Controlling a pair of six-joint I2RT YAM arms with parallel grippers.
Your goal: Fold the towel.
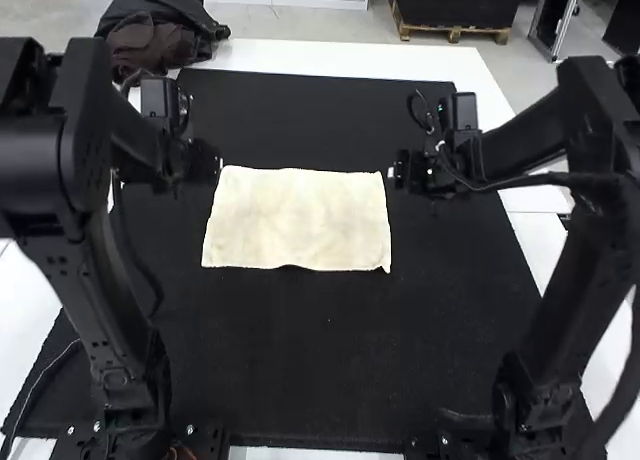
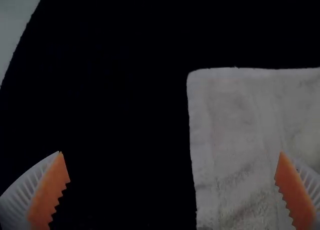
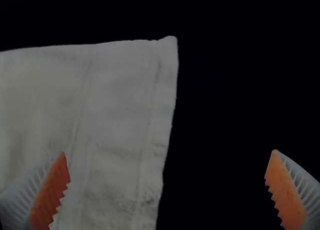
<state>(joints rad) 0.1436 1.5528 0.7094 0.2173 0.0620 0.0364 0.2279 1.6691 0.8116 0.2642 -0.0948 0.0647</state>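
In the high view a cream towel lies flat as a rough rectangle on the black mat. My left gripper is at its left edge, close to the far left corner. At the opposite edge, by the far right corner, is my right gripper. The left wrist view has my left gripper wide open, a corner of the towel between and below its fingers. My right gripper also stands wide open in the right wrist view, over the side edge of the towel. Neither grips the cloth.
The black mat covers most of the white table. A heap of dark clothing sits at the table's far left corner. Both arms stand along the mat's sides, and a thin cable runs near the left arm's base.
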